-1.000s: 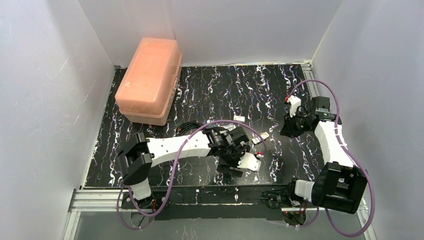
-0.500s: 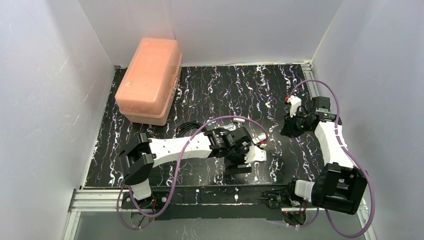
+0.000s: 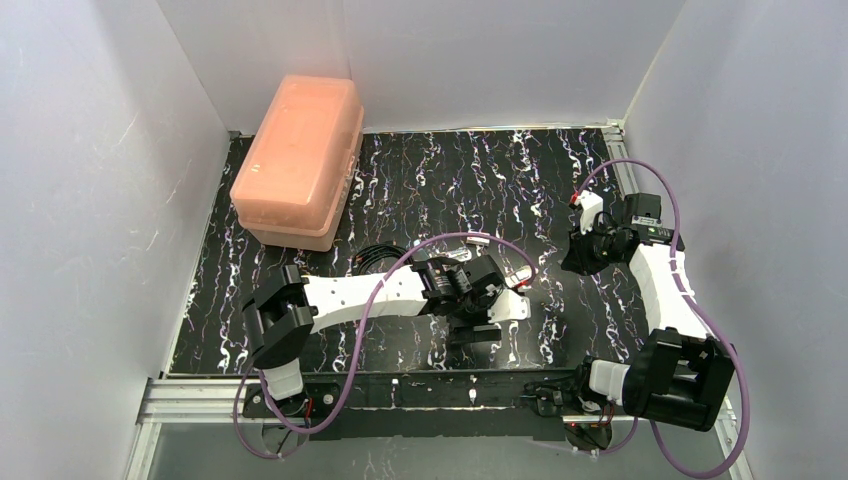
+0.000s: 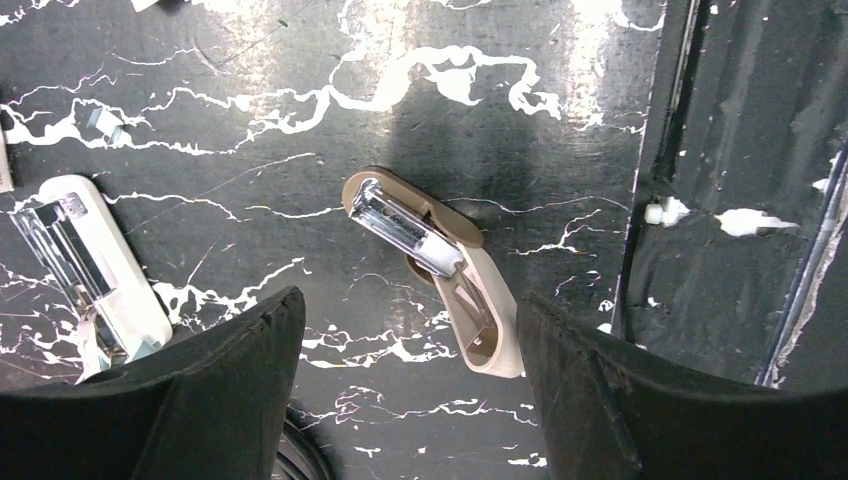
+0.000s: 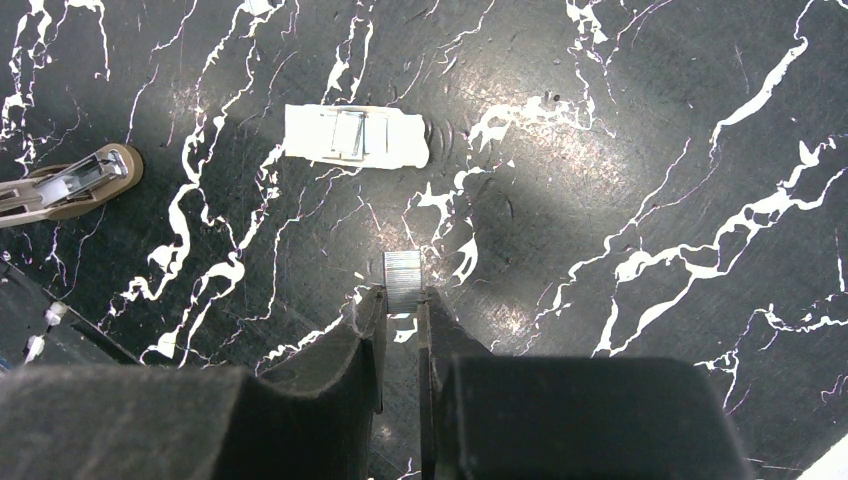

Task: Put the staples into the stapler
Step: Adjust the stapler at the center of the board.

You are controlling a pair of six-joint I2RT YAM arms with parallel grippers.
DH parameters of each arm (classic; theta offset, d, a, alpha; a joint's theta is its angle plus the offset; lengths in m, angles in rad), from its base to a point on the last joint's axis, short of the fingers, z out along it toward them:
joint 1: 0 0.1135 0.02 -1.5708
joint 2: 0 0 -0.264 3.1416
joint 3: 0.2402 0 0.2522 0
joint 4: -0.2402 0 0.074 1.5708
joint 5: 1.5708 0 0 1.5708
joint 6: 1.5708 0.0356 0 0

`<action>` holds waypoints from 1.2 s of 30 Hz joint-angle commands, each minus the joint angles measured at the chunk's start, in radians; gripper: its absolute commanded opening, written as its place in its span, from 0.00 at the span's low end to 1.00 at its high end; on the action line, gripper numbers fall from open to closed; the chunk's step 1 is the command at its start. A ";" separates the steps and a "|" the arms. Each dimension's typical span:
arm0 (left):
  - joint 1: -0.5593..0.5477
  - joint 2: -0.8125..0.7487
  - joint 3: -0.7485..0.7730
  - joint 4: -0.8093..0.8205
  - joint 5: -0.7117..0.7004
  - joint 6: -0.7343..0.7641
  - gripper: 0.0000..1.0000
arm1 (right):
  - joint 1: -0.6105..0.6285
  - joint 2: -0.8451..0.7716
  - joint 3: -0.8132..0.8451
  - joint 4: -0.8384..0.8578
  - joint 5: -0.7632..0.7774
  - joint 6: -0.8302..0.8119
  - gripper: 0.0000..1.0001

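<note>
Pink box (image 3: 300, 165) in far-left corner.

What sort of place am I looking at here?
Probably a robot test booth in a lab: plain white panel walls box in a black white-veined tabletop, and two white-and-black robot arms, left and right, are bolted to an aluminium rail at its edge.

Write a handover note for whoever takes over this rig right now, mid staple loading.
Left gripper: open, above the stapler, not gripping it.
Right gripper: shut on the staples, strip poking out past its fingertips, away from the stapler.
Stapler: tan, lying opened, silver channel exposed; a pale oblong lies beside it.
Done: stapler opened, strip picked up.
To do: steady the stapler, seat the strip in the channel, close it.
</note>
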 commanded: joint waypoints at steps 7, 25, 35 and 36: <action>-0.002 -0.020 -0.006 -0.034 -0.086 0.043 0.75 | -0.005 -0.022 0.001 -0.007 -0.012 -0.001 0.04; 0.028 -0.083 -0.034 -0.054 -0.033 0.038 0.75 | -0.004 -0.022 0.012 -0.019 -0.055 -0.013 0.04; 0.065 -0.194 -0.011 -0.057 0.108 0.038 0.77 | 0.032 -0.082 0.029 -0.103 -0.156 -0.175 0.03; 0.082 -0.202 0.001 -0.069 0.130 0.032 0.78 | 0.044 -0.088 0.033 -0.118 -0.159 -0.203 0.03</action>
